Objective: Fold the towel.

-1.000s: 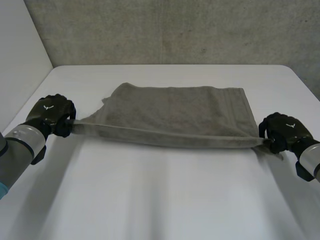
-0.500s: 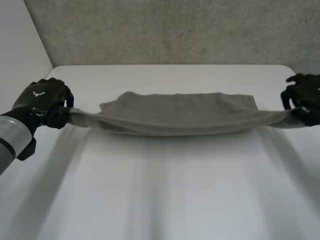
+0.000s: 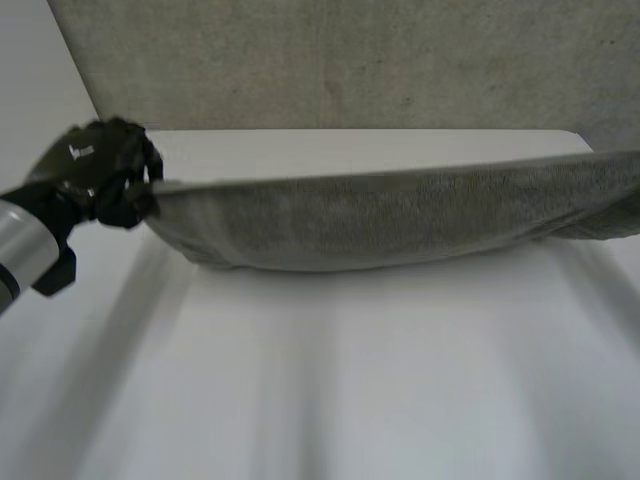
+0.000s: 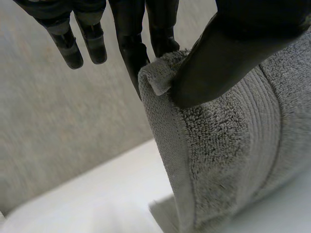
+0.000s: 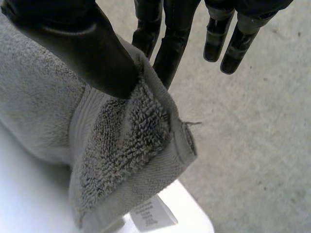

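Note:
A grey towel [image 3: 400, 215] hangs stretched across the table, lifted by its near edge, its lower part sagging toward the white table [image 3: 330, 380]. My left hand [image 3: 100, 175] holds the towel's left corner up off the table. In the left wrist view the thumb [image 4: 218, 63] pinches the corner of the towel [image 4: 223, 145] against the fingers. In the right wrist view my right hand [image 5: 97, 48] pinches the other corner of the towel [image 5: 121, 141] between thumb and fingers; a white label [image 5: 150, 213] hangs below that corner.
A grey concrete wall [image 3: 350, 60] stands behind the table's far edge. A white wall [image 3: 30, 100] is at the left. The near half of the table lies bare in front of the towel.
Both hands have risen and moved away from me, lifting the towel's near edge. The towel now hangs as a taut band, and the right hand has passed out of the head view.

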Action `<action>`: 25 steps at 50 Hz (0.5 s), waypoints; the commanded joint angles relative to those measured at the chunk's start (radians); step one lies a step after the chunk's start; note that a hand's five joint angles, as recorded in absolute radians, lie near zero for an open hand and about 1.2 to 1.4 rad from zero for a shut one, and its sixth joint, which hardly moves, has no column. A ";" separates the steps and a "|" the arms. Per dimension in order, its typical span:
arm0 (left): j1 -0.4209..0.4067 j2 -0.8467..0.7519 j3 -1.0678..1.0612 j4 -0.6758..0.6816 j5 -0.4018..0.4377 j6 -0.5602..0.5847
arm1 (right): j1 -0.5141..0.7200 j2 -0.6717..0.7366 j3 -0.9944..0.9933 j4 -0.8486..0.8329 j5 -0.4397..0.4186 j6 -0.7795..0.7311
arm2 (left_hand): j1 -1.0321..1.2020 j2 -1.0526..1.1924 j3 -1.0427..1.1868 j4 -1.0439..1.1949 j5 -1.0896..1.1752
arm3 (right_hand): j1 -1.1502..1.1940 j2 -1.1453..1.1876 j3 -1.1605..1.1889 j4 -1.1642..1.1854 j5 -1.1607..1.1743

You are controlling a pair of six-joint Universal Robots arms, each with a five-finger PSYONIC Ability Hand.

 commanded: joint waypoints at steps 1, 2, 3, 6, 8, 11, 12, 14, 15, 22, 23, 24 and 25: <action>0.000 -0.042 0.170 0.003 -0.009 0.000 | 0.116 0.005 -0.115 -0.028 0.006 0.057 | 0.085 0.115 -0.043 -0.050 0.065 | 0.119 0.086 -0.007 -0.060 0.071; 0.000 -0.042 0.170 0.003 -0.009 0.000 | 0.147 0.028 -0.140 -0.048 0.018 0.069 | 0.085 0.115 -0.043 -0.050 0.065 | 0.119 0.086 -0.007 -0.060 0.071; 0.000 -0.078 0.199 0.002 -0.011 0.000 | 0.147 0.028 -0.140 -0.048 0.018 0.069 | 0.085 0.115 -0.043 -0.050 0.065 | 0.119 0.086 -0.007 -0.060 0.071; -0.001 -0.158 0.248 -0.009 -0.012 -0.001 | 0.225 0.095 -0.178 -0.102 0.078 0.078 | 0.085 0.115 -0.043 -0.050 0.065 | 0.119 0.086 -0.007 -0.060 0.071; -0.003 -0.188 0.261 -0.021 -0.011 -0.004 | 0.256 0.120 -0.191 -0.122 0.116 0.078 | 0.085 0.115 -0.043 -0.050 0.065 | 0.119 0.086 -0.007 -0.060 0.071; -0.009 -0.231 0.264 -0.046 -0.009 -0.020 | 0.287 0.140 -0.197 -0.137 0.158 0.074 | 0.085 0.115 -0.043 -0.050 0.065 | 0.119 0.086 -0.007 -0.060 0.071; -0.016 -0.247 0.259 -0.052 -0.009 -0.024 | 0.290 0.143 -0.194 -0.137 0.168 0.072 | 0.085 0.115 -0.043 -0.050 0.065 | 0.119 0.086 -0.007 -0.060 0.071; -0.027 -0.257 0.253 -0.055 -0.009 -0.026 | 0.291 0.151 -0.186 -0.137 0.170 0.071 | 0.085 0.115 -0.043 -0.050 0.065 | 0.119 0.086 -0.007 -0.060 0.071; -0.035 -0.263 0.244 -0.056 -0.009 -0.027 | 0.291 0.159 -0.180 -0.137 0.170 0.069 | 0.085 0.115 -0.043 -0.050 0.065 | 0.119 0.086 -0.007 -0.060 0.071; -0.035 -0.258 0.196 -0.056 -0.003 -0.021 | 0.285 0.165 -0.152 -0.129 0.170 0.068 | 0.085 0.115 -0.043 -0.050 0.065 | 0.119 0.086 -0.007 -0.060 0.071; -0.032 -0.254 0.187 -0.058 -0.002 -0.021 | 0.285 0.162 -0.139 -0.128 0.168 0.068 | 0.085 0.115 -0.043 -0.050 0.065 | 0.119 0.086 -0.007 -0.060 0.071; -0.032 -0.254 0.187 -0.058 -0.002 -0.021 | 0.285 0.162 -0.138 -0.128 0.168 0.068 | 0.085 0.115 -0.043 -0.050 0.065 | 0.119 0.086 -0.007 -0.060 0.071; -0.030 -0.248 0.177 -0.058 -0.002 -0.018 | 0.284 0.157 -0.123 -0.123 0.168 0.066 | 0.085 0.115 -0.043 -0.050 0.065 | 0.119 0.086 -0.007 -0.060 0.071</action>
